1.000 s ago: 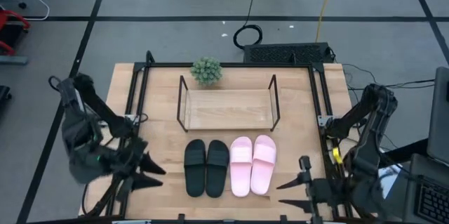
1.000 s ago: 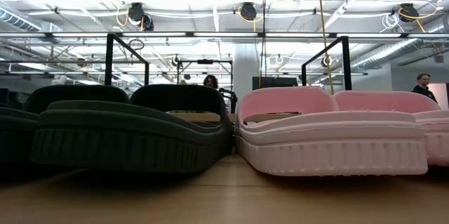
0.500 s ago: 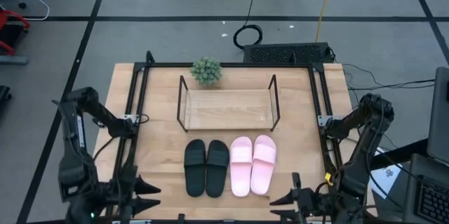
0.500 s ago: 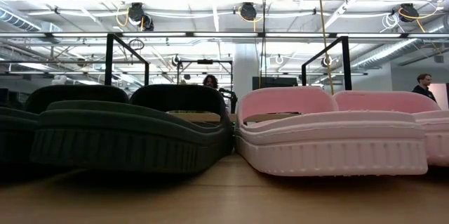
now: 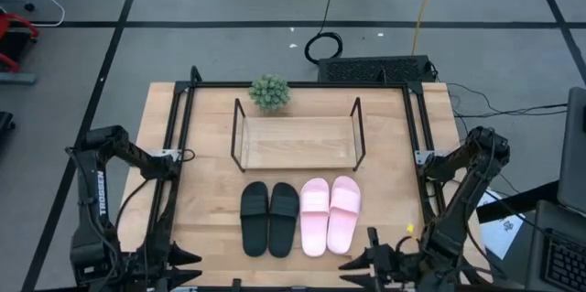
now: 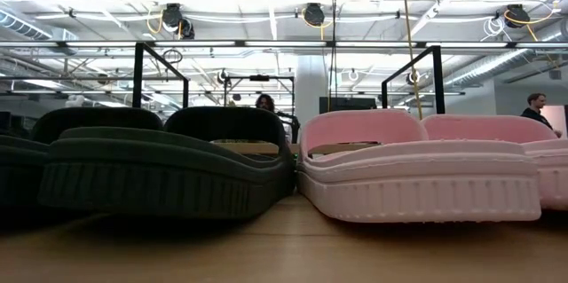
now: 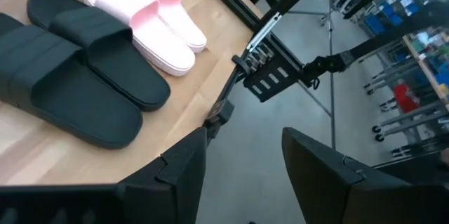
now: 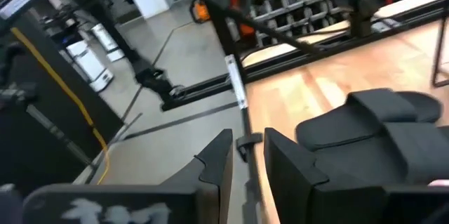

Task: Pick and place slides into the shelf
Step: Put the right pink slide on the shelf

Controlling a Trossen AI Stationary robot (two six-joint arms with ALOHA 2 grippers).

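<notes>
Four slides sit in a row on the wooden table [image 5: 385, 146], toward its front edge, and none has reached the shelf [image 5: 298, 136] behind them. We see the black pair [image 5: 269, 219] on the left half of the row and the pink pair [image 5: 329, 214] just beside it on the right, the inner black and inner pink slide touching or nearly so. The shelf's base board lies bare, with a small potted plant [image 5: 269, 91] at its back left corner.

Both arms hover well above the table top at the table's front edge. The left gripper [image 5: 179, 264] waits near the front left corner, its fingers [image 7: 182, 171] spread well apart with nothing between them. The right gripper [image 5: 362, 263] sits near the front right corner, just in front of the pink pair, its fingers [image 8: 214, 161] drawn to a narrow gap and likewise empty.

We judge the slides light, moulded foam or rubber: springy rather than fragile, with thick ribbed soles [image 6: 417, 196] that should not slip much on wood. The wide arched strap [image 6: 359, 128] looks like the natural hold, one finger under it and one over; failing that, a pinch across the sole's edge at the heel. Their close packing leaves little room between neighbours, so the outer slides look easiest to take first.
</notes>
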